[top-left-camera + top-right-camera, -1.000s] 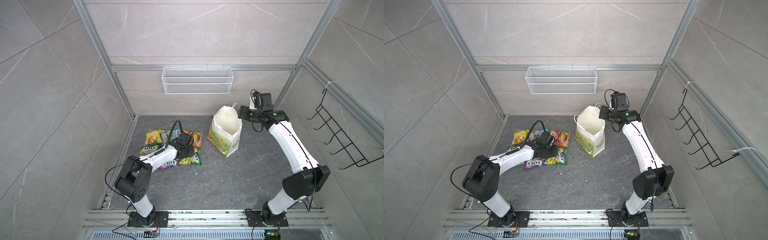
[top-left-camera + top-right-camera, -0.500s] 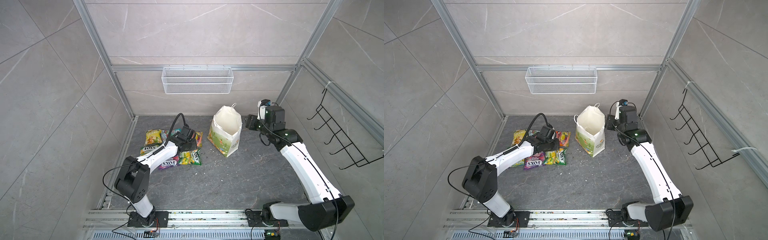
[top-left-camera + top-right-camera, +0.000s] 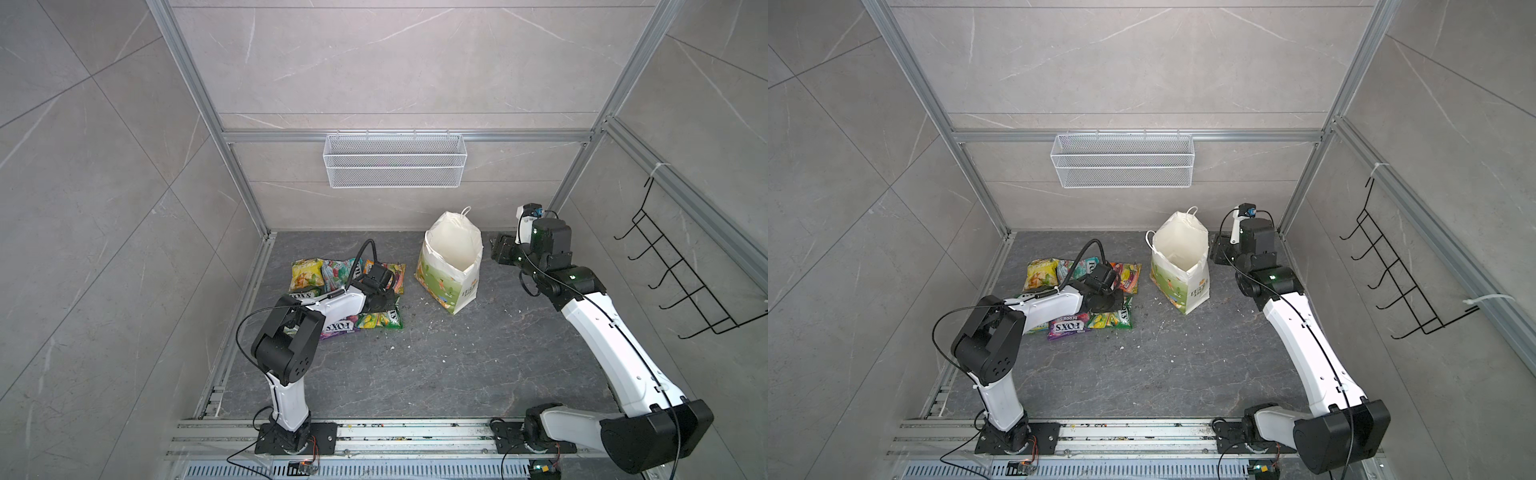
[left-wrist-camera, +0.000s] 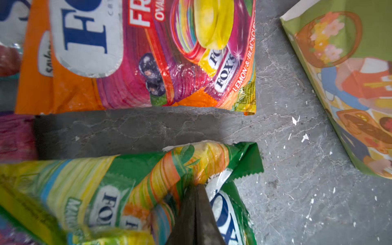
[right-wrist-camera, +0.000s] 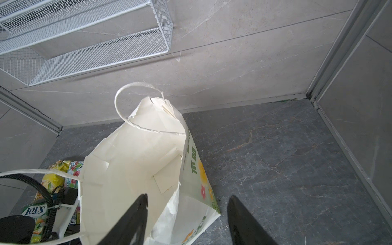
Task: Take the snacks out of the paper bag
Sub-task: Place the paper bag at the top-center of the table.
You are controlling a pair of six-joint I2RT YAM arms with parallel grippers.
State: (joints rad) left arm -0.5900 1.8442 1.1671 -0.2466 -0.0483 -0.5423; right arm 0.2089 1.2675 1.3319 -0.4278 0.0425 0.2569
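Note:
Several FOX'S snacks lie flat on the dark floor left of the paper bag (image 3: 451, 266) (image 3: 1179, 274): yellow (image 3: 306, 272), teal-red (image 3: 336, 270), orange (image 3: 395, 275), purple (image 3: 338, 326) and green-yellow (image 3: 380, 320). The bag stands upright with its mouth open, and its inside shows only white paper (image 5: 131, 161). My left gripper (image 3: 384, 301) (image 4: 196, 185) is shut, its tips down on the crumpled end of the green-yellow packet (image 4: 127, 176). The orange packet (image 4: 148, 63) lies just beyond. My right gripper (image 3: 498, 249) (image 5: 188, 195) is open beside the bag's right wall, apart from it.
A white wire basket (image 3: 395, 166) hangs on the back wall above the bag. A black hook rack (image 3: 673, 270) is on the right wall. Paper crumbs (image 3: 415, 324) dot the floor in front of the bag. Aluminium frame posts edge the floor.
My left gripper has closed while staying over the packets. The right arm has drawn back a little at the bag's right side.

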